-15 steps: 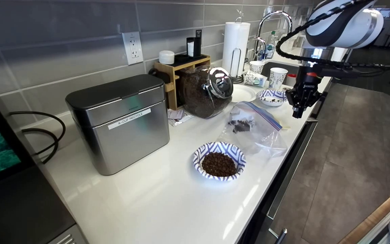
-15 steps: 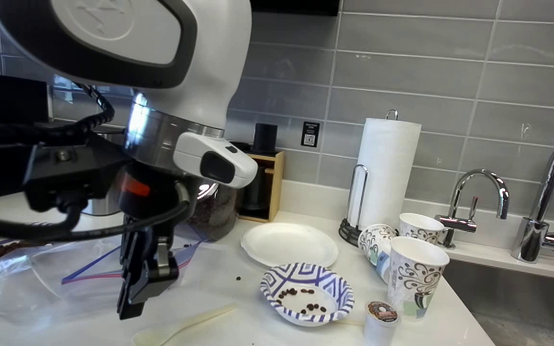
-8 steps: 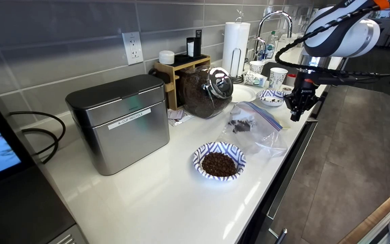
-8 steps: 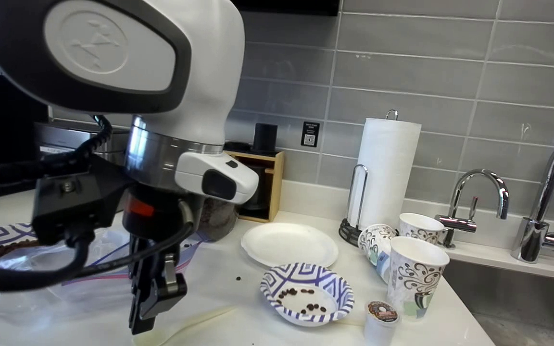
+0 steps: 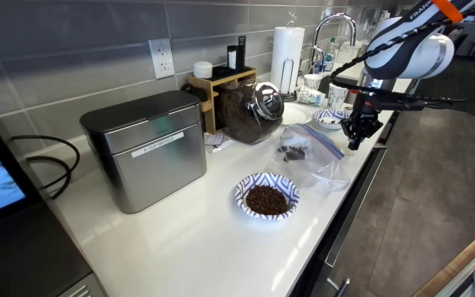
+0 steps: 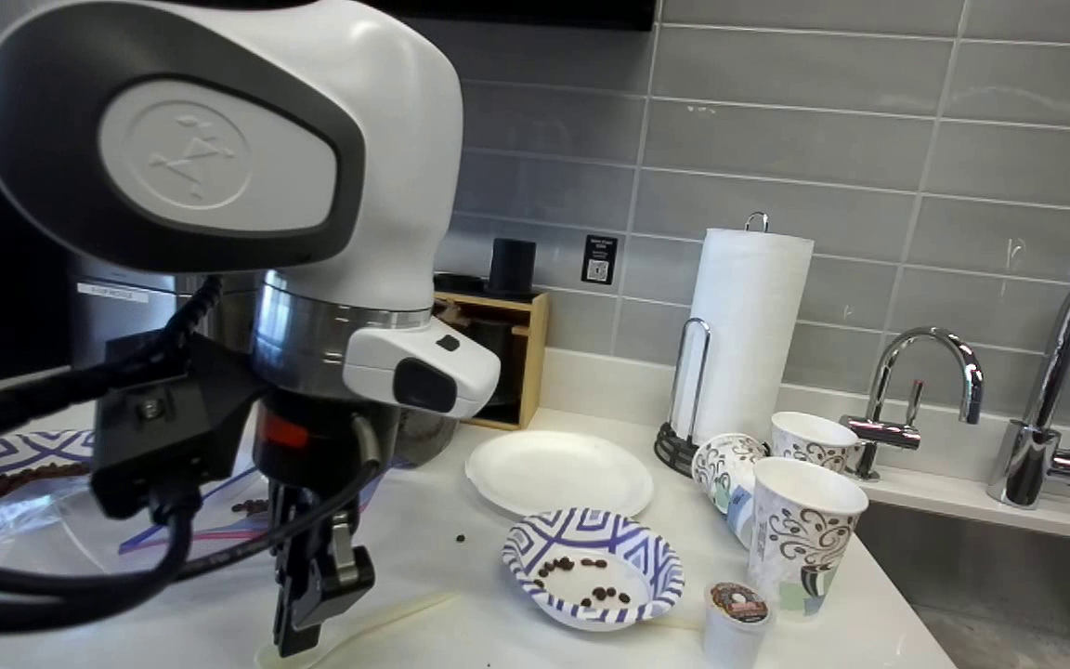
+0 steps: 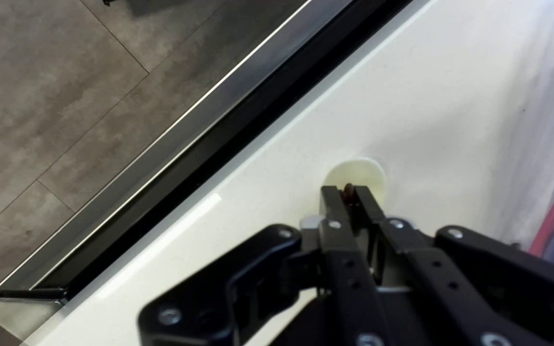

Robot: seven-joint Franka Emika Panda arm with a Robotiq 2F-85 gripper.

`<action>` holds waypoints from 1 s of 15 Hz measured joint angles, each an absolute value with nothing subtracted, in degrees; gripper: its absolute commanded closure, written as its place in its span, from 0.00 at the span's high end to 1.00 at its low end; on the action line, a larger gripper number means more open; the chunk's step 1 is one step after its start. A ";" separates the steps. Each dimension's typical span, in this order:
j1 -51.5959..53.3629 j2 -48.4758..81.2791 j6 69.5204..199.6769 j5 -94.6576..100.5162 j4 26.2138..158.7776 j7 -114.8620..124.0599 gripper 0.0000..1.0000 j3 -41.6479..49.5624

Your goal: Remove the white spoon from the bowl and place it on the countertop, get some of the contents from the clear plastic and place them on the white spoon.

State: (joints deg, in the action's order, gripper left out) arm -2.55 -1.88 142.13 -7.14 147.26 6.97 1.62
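Fingers (image 7: 334,205) had a little brown bean (image 7: 348,191) pinched at the tips, right over the fat end of the pale spoon (image 7: 359,170) on the surface (image 7: 440,96).

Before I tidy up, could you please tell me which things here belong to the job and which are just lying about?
For the job:
spoon, on the counter
bag
beans inside it
tool, gripping what looks like a bean
fuller bowl or sparser bowl, unclear which

Just lying about:
plate
cups
pod
paper towels
jar
bin
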 measured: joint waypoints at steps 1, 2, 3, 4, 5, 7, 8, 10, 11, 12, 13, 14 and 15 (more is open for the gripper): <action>-2.43 -1.60 142.34 -7.14 147.26 7.04 0.03 1.56; -2.34 -1.34 142.46 -7.14 147.26 7.14 0.03 1.50; -2.26 -1.11 142.57 -7.14 147.26 7.32 0.03 1.45; -2.20 -0.92 142.64 -7.14 147.25 7.54 0.03 1.40; -2.19 -0.76 142.67 -7.14 147.23 7.68 0.03 1.35; -2.19 -0.53 142.73 -7.14 147.19 7.87 0.03 1.33; -2.19 -0.47 142.75 -7.14 147.16 7.94 0.03 1.33; -2.19 -0.41 142.79 -7.14 147.13 8.11 0.03 1.33; -2.19 -0.41 142.84 -7.14 147.10 8.24 0.03 1.33; -2.19 -0.41 142.87 -7.14 147.06 8.37 0.03 1.33; -2.19 -0.41 142.87 -7.14 147.02 8.47 0.03 1.33; -2.19 -0.41 142.88 -7.14 146.99 8.57 0.03 1.33; -2.18 -0.41 142.88 -7.14 146.96 8.63 0.03 1.33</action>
